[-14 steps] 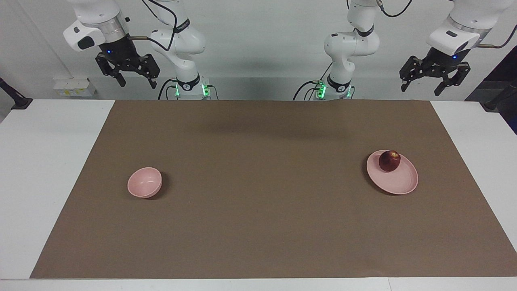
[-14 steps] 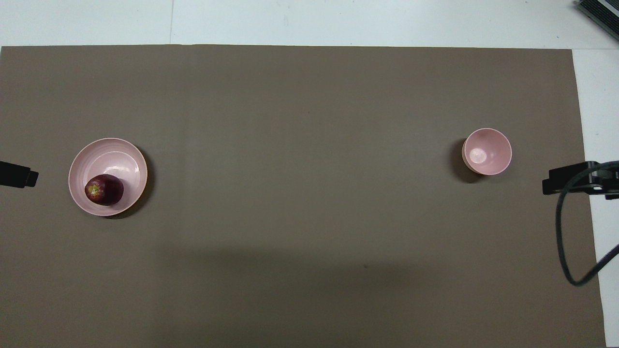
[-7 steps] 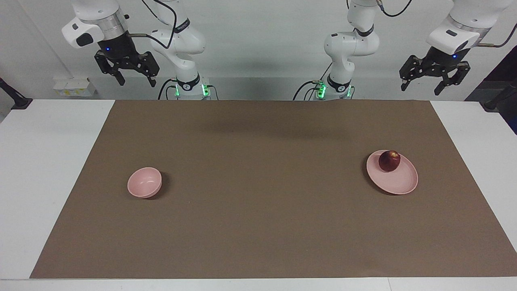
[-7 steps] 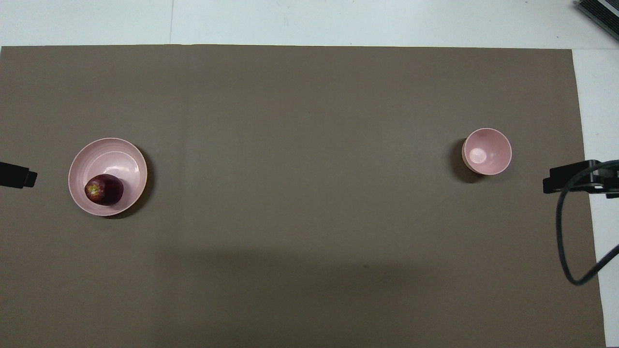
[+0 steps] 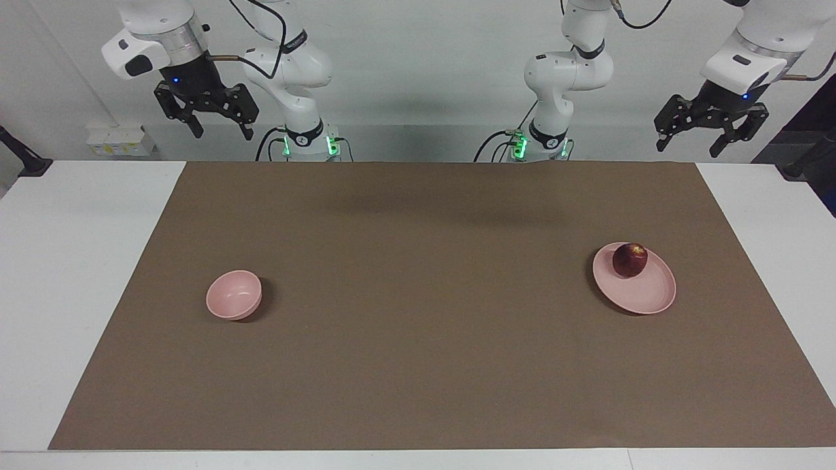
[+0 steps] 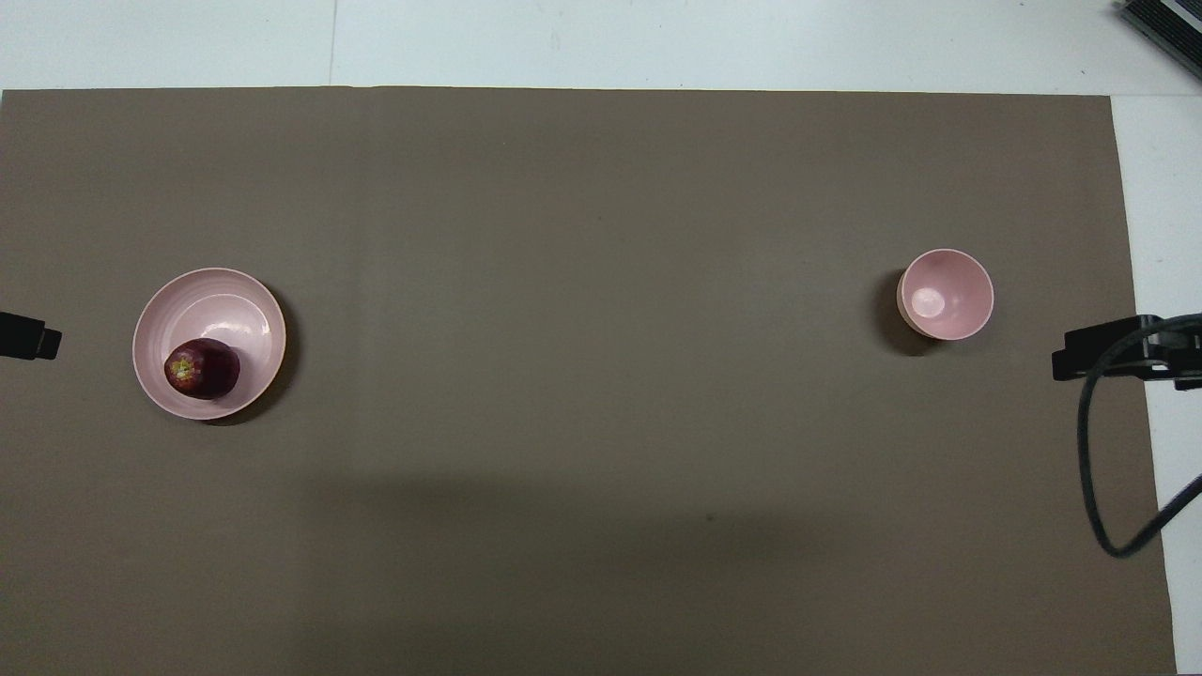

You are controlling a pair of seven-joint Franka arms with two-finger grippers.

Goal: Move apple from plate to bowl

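Note:
The dark red apple [image 5: 629,260] [image 6: 202,368] lies on the pale pink plate [image 5: 643,297] [image 6: 225,300], on the part of it nearer to the robots, toward the left arm's end of the table. The small pink bowl [image 5: 234,295] [image 6: 945,294] stands empty toward the right arm's end. My left gripper [image 5: 687,147] hangs open and empty, high in the air above the table's edge at the robots' end; its tip shows in the overhead view [image 6: 28,338]. My right gripper [image 5: 222,135] [image 6: 1099,347] hangs open and empty, high at its own end.
A brown mat [image 5: 418,365] covers most of the white table [image 5: 78,274], and plate and bowl stand on it. A black cable [image 6: 1094,469] loops down from the right arm over the mat's edge.
The left gripper has drifted a little outward, away from the table's middle. The right gripper has held still. Apple, plate and bowl have not moved.

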